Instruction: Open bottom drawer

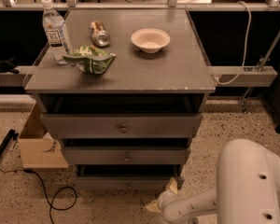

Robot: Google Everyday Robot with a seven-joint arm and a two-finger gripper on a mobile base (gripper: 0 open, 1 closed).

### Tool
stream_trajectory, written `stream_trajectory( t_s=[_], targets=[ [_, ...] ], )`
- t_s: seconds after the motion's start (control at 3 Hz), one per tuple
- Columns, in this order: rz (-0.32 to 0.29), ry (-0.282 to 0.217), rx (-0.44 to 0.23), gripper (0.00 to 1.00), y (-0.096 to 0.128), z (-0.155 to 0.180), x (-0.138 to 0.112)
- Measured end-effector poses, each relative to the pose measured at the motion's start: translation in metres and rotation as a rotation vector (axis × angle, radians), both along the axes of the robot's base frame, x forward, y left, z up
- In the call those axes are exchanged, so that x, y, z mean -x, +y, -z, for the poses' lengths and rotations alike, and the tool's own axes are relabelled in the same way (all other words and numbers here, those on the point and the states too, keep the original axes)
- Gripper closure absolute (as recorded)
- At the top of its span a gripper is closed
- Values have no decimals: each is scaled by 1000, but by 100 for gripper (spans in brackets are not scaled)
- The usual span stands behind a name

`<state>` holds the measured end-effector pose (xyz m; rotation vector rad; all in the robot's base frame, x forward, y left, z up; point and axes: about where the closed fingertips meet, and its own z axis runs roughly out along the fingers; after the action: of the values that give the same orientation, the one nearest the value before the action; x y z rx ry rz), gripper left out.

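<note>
The grey cabinet has three drawer fronts with small round knobs. The bottom drawer (pixel 126 182) is the lowest and narrowest front, just above the floor, and looks nearly flush. My gripper (pixel 161 197) hangs low over the floor at the drawer's front right corner, to the right of and slightly below its centre knob (pixel 129 186). Its two pale fingertips (pixel 171 186) stand apart, and nothing is between them. The white arm (pixel 242 185) fills the lower right of the view.
On the cabinet top (pixel 177 69) stand a water bottle (pixel 55 29), a tipped can (pixel 100 33), a green chip bag (pixel 90 60) and a white bowl (pixel 150 39). A cardboard box (pixel 37 143) and a black cable (pixel 51 197) lie on the floor at left.
</note>
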<state>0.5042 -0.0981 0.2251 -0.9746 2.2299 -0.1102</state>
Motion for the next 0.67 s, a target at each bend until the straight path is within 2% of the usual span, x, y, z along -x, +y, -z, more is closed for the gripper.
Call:
stream_trajectory(
  t_s=[0.33,0.67],
  targets=[
    [70,58,-164,0,-7,6,-2],
    [90,113,-267,0,-3,14,5]
  ],
)
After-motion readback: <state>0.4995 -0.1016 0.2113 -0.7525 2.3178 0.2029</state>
